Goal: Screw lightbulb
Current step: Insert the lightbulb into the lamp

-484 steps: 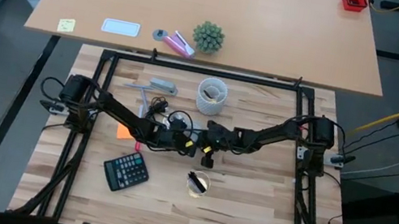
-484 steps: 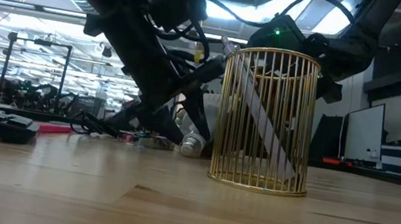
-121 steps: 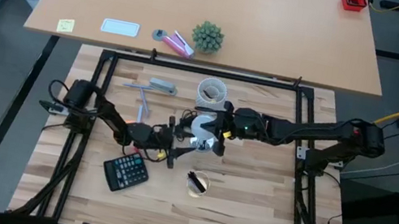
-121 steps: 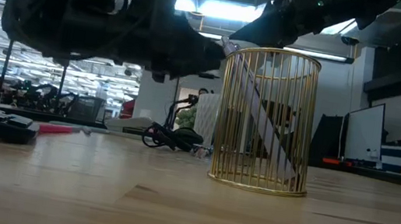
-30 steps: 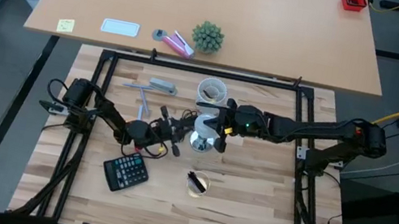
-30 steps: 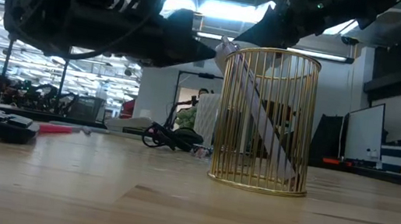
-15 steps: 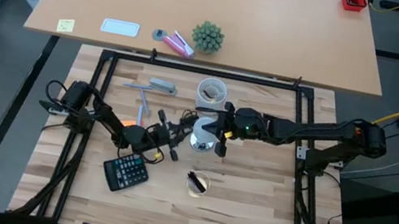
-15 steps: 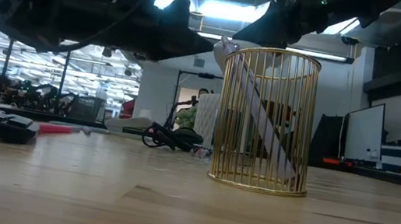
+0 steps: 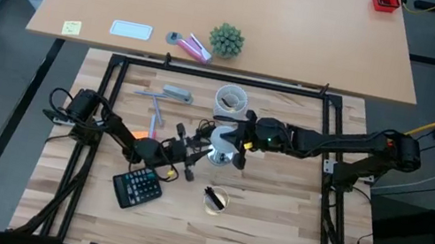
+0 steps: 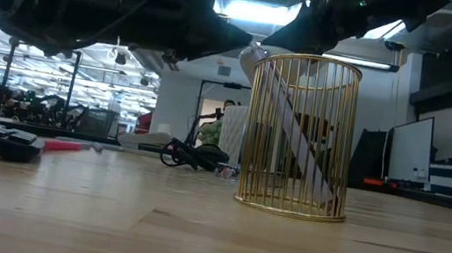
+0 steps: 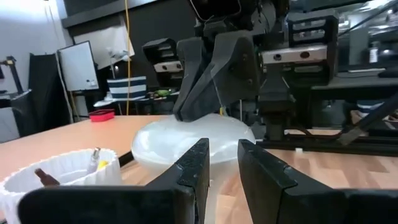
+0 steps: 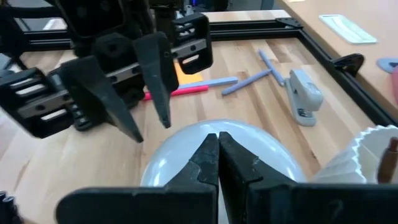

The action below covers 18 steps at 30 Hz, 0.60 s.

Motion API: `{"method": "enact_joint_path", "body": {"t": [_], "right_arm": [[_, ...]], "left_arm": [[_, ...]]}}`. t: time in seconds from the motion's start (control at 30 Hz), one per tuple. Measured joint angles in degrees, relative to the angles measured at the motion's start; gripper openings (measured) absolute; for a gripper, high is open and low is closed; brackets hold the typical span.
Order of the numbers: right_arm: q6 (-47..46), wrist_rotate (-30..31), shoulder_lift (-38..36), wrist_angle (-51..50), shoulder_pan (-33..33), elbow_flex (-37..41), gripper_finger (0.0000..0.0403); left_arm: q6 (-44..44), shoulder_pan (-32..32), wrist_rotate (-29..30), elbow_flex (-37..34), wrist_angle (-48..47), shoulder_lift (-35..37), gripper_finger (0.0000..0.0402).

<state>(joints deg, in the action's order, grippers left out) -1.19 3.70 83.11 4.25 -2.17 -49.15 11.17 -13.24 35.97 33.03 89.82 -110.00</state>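
Bulb (image 9: 222, 138): mid-table, raised, near the cup (image 9: 231, 100).
Right gripper (image 12: 217, 146): fingers pressed together, tips resting on the bulb's white dome.
Left gripper (image 11: 221, 163): narrow gap, just beside the bulb, gripping nothing.

Overhead, table-level, two close wrist views
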Motion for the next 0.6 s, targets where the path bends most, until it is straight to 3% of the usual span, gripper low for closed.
{"method": "enact_joint_path", "body": {"t": [0.27,0.47,0.6], "right_arm": [[0.2,1.9,0.0,0.2,0.0,0.0,0.0005],[0.3,2.4,0.0,0.2,-0.2,0.0,0.0005],[0.3,2.3,0.0,0.2,-0.1,0.0,0.0005]], "left_arm": [[1.3,0.0,-0.1,1.4,-1.0,0.0,0.0076],[0.1,0.4,-6.1,1.5,-1.0,0.0,0.0076],[-1.3,0.6,-6.5,1.5,-2.1,0.0,0.0076]]}}
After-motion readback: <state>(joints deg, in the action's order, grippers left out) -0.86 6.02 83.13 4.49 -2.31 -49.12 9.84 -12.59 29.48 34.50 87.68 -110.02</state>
